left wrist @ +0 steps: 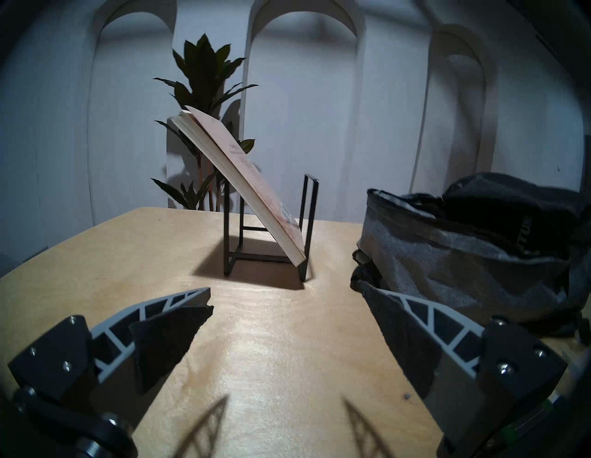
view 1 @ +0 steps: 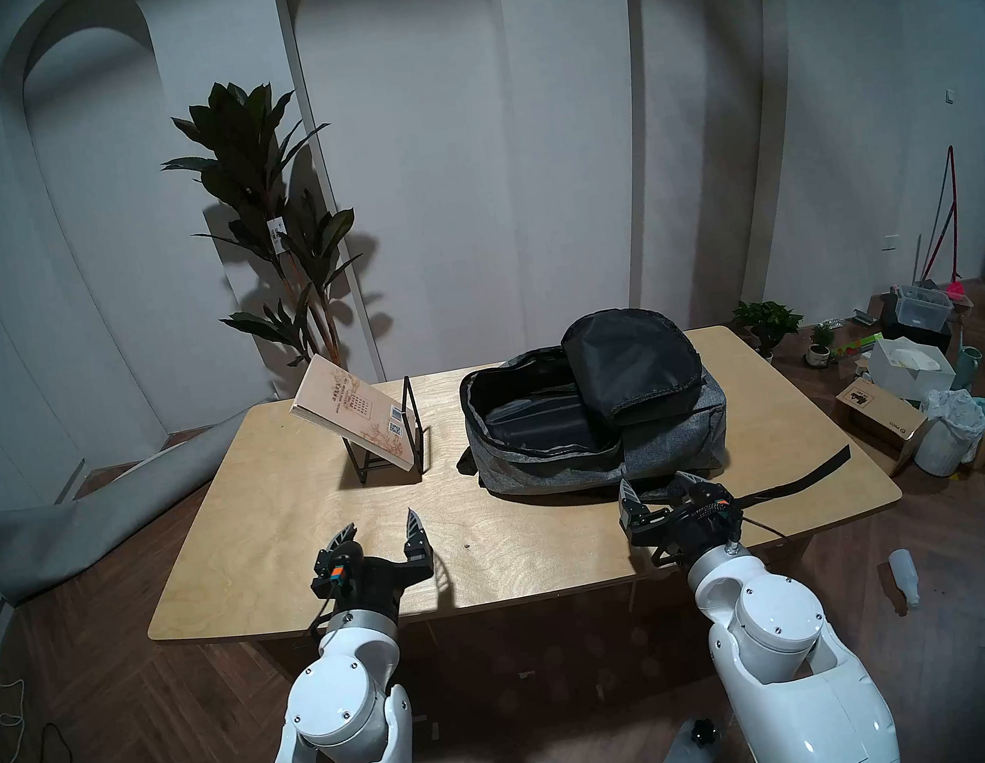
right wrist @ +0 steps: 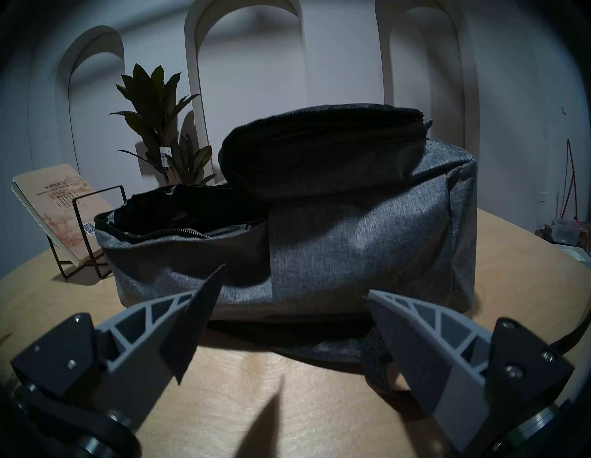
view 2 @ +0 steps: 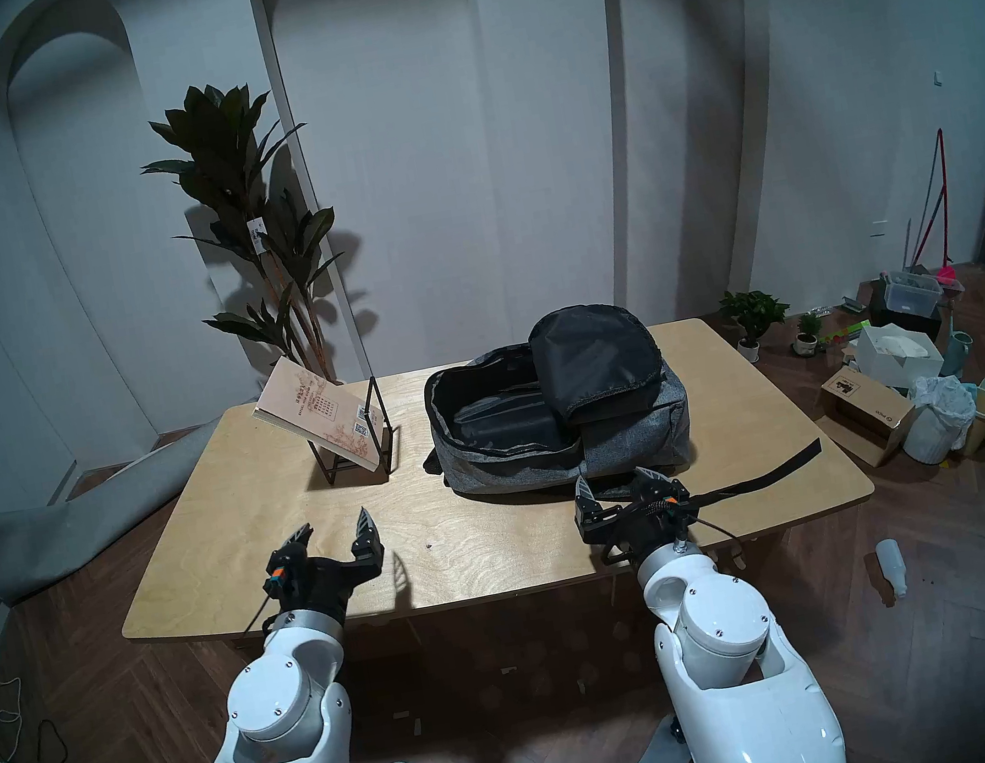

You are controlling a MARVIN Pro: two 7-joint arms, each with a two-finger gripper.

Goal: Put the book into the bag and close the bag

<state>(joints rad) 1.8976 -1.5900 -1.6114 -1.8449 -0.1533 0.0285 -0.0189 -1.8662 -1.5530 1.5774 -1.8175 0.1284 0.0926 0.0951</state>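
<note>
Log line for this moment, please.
book: leaning in wire stand | bag: unzipped, flap back | left gripper: open, empty | right gripper: open, empty

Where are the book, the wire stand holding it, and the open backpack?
book [view 1: 354, 415]: head left view, middle of its beige cover.
wire stand [left wrist: 311, 224]: left wrist view, near upright rod on the right.
backpack [right wrist: 351, 230]: right wrist view, grey fabric side wall.

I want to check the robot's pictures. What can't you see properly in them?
- Bag inside: dark in every view, and its folded-back flap covers part.
- Book text: too small in head views, edge-on in left wrist view; its underside faces away.
- Stand: partly behind the book.
- Floor clutter: too small in the head views.
</note>
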